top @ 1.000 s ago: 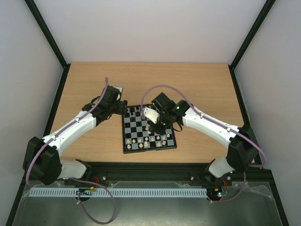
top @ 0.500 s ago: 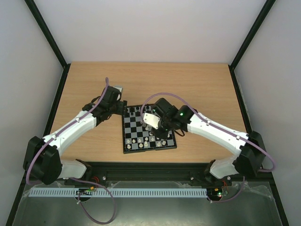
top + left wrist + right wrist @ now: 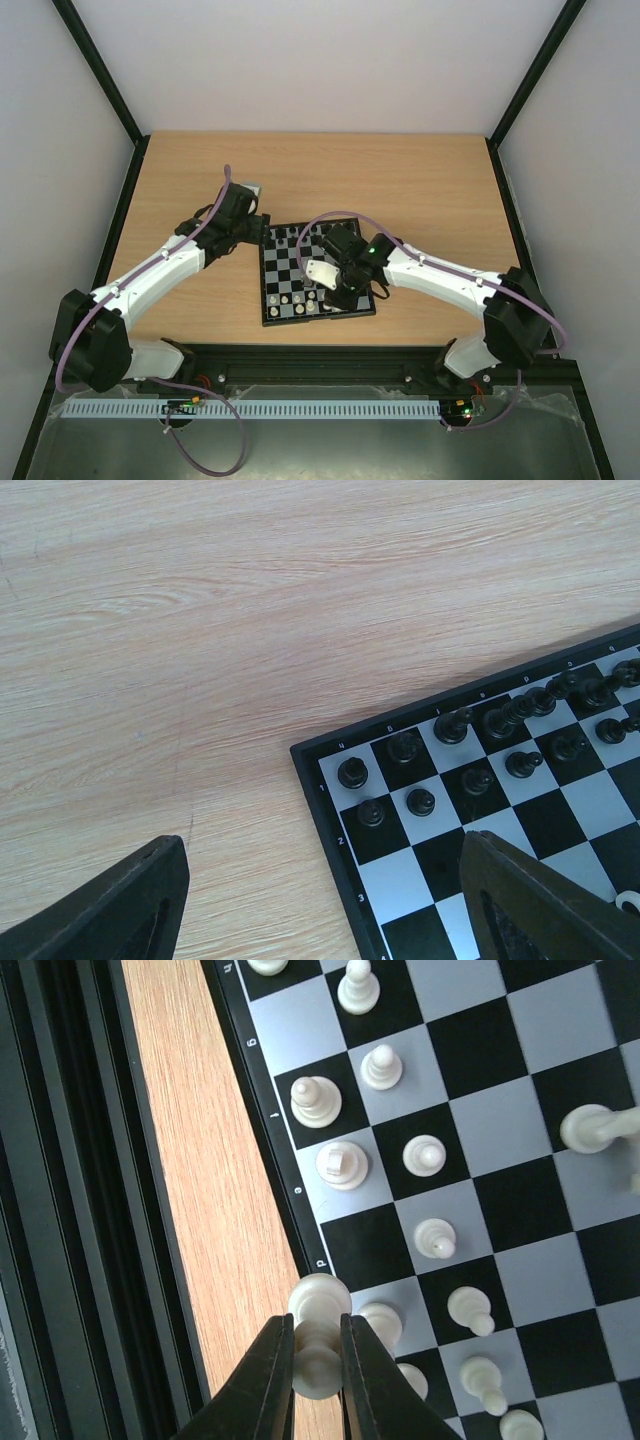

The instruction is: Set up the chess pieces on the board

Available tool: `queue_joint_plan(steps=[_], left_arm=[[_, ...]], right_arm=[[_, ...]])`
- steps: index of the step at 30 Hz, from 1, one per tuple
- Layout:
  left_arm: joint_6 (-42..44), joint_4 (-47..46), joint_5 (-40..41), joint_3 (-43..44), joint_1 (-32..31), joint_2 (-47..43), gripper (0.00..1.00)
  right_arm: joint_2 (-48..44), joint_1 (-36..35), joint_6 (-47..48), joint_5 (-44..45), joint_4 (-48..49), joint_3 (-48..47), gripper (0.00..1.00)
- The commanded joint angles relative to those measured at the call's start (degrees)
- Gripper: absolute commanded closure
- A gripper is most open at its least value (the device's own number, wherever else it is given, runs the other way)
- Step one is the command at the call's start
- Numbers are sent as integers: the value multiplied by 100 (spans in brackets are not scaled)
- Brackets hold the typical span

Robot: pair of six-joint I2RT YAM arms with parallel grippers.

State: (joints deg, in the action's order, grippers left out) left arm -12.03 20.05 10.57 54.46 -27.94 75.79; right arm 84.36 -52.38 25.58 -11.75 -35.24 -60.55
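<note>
Board (image 3: 318, 798) border: digits 1, 2, 3 one side; letters e, d another

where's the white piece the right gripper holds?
Right wrist view: white piece pinched in the right gripper over the board's near edge, beside other white pieces.

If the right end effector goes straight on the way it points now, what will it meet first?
Likely the black border of the board, with the held white piece touching down first, beside an empty black square. Depth is unclear.
</note>
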Motion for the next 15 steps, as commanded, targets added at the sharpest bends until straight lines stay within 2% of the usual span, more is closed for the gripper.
queue_joint_plan(steps=[1, 15], left_arm=[[34, 34, 12, 68, 26, 70, 22], [34, 40, -72, 69, 26, 85, 22]], right_arm=[[179, -17, 31, -292, 216, 154, 89], [693, -12, -78, -64, 670, 272, 88]])
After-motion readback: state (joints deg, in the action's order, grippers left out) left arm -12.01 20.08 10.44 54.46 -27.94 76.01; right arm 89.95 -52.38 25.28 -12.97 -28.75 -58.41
